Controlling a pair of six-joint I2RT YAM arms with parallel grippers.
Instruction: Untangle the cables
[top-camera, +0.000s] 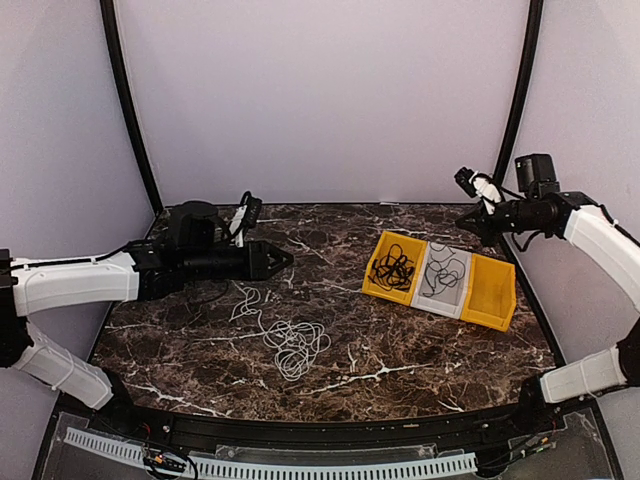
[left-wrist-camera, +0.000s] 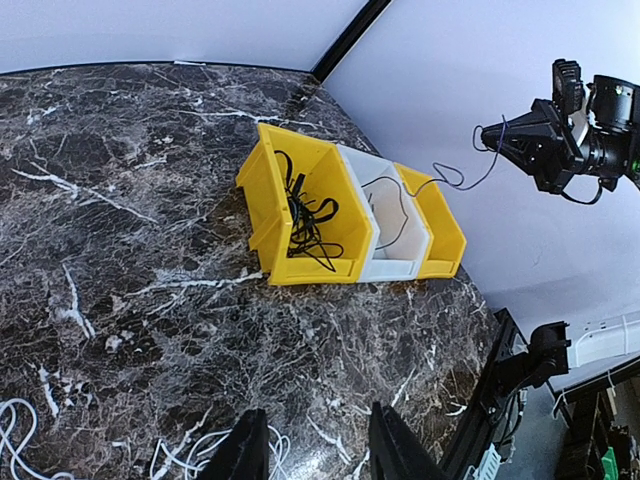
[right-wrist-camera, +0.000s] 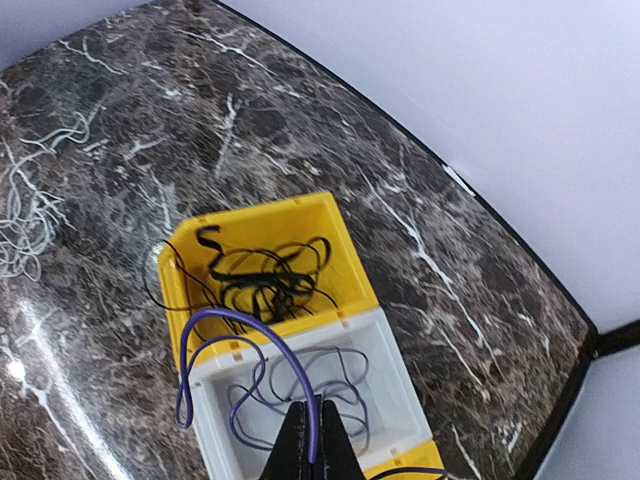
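A white cable (top-camera: 293, 346) lies in loose coils on the marble table (top-camera: 400, 350), just right of and nearer than my left gripper (top-camera: 283, 260). That gripper is open and empty above the table; the left wrist view shows its gripper (left-wrist-camera: 320, 445) with white cable loops (left-wrist-camera: 205, 448) below it. My right gripper (top-camera: 466, 222) is shut on a grey-purple cable (right-wrist-camera: 240, 322), held above the white bin (right-wrist-camera: 400, 372). The cable's lower end hangs into that bin. Black cables (top-camera: 393, 270) lie tangled in the left yellow bin (top-camera: 378, 288).
Three bins stand in a row at the right: yellow, white (top-camera: 441, 303), yellow (top-camera: 492, 292). The far-right yellow bin shows nothing inside. Black frame posts (top-camera: 128, 100) rise at both back corners. The table's front edge carries a black rail (top-camera: 330, 430).
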